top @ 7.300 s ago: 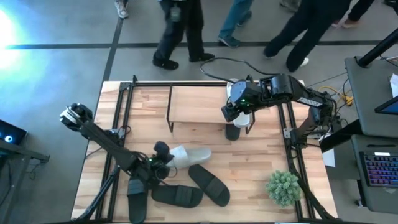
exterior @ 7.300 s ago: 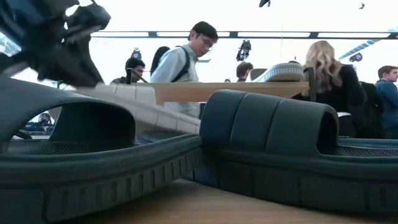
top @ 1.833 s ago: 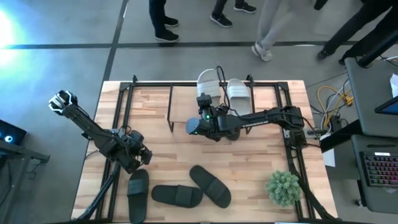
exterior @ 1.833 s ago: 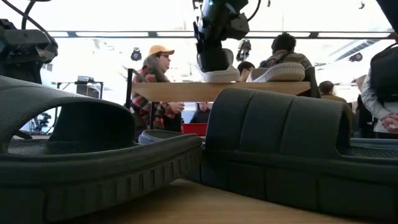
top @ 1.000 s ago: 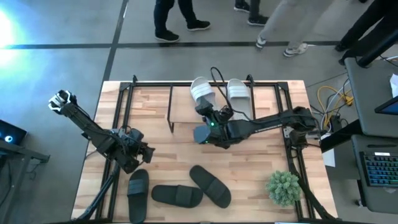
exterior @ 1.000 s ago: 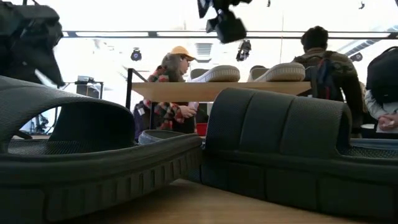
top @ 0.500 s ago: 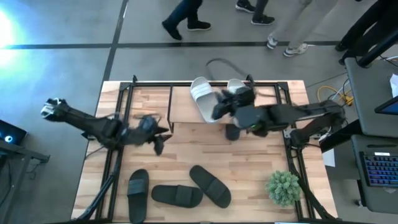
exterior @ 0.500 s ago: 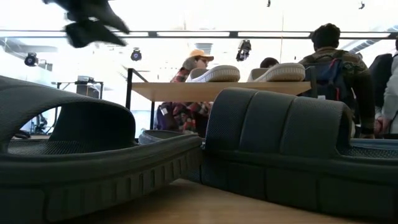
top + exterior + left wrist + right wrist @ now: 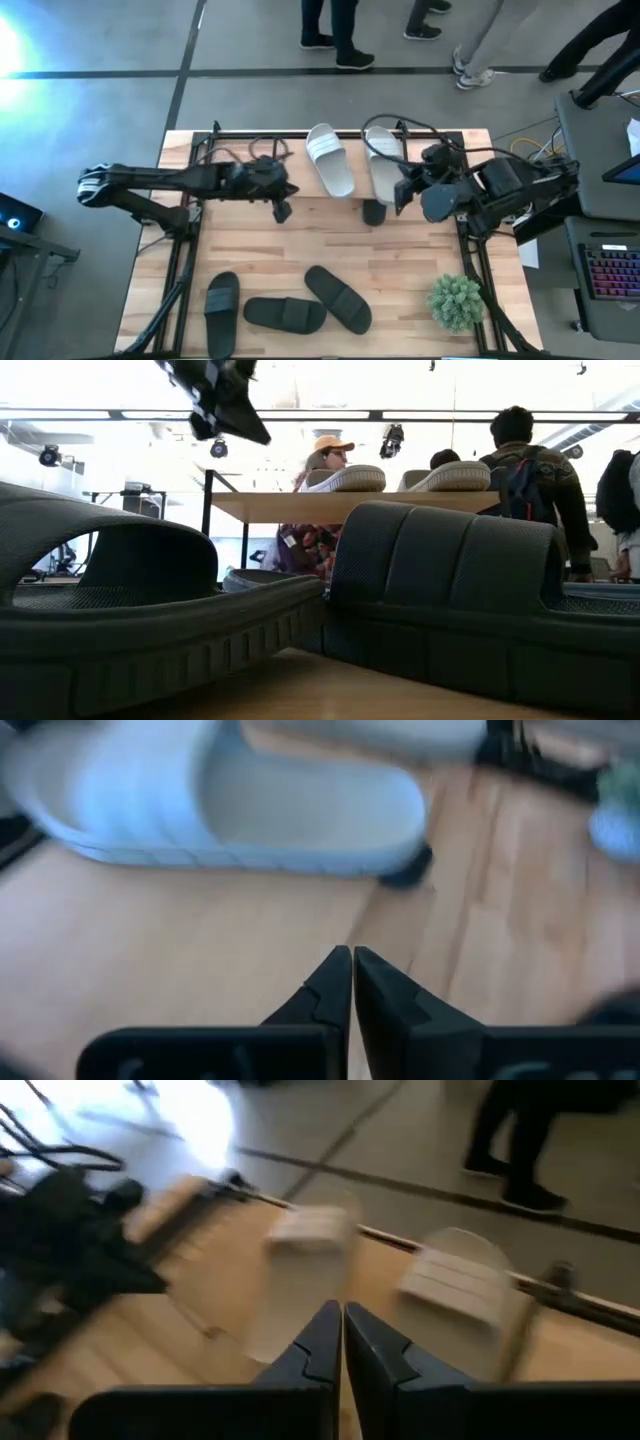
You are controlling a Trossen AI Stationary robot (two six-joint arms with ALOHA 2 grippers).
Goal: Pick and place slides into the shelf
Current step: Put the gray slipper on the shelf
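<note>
Counting two white slides (image 9: 331, 160), four dark slides (image 9: 285, 314).

Small green potted plant (image 9: 456, 301) sits near the table's front-right corner, on the wood tabletop (image 9: 400, 260). Keyboard (image 9: 612, 272) w/ colored backlight lies on a side desk to the right. Cables (image 9: 530, 155) trail off the table's right edge. People's legs (image 9: 335, 30) on grey floor beyond; low view shows 1 in an orange cap (image 9: 330, 445).

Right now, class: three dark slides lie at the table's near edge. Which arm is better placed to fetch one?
Probably left. The left gripper, jaws shut and empty, hangs on the side where the dark slides lie; the right gripper sits by the white slides on the shelf.
</note>
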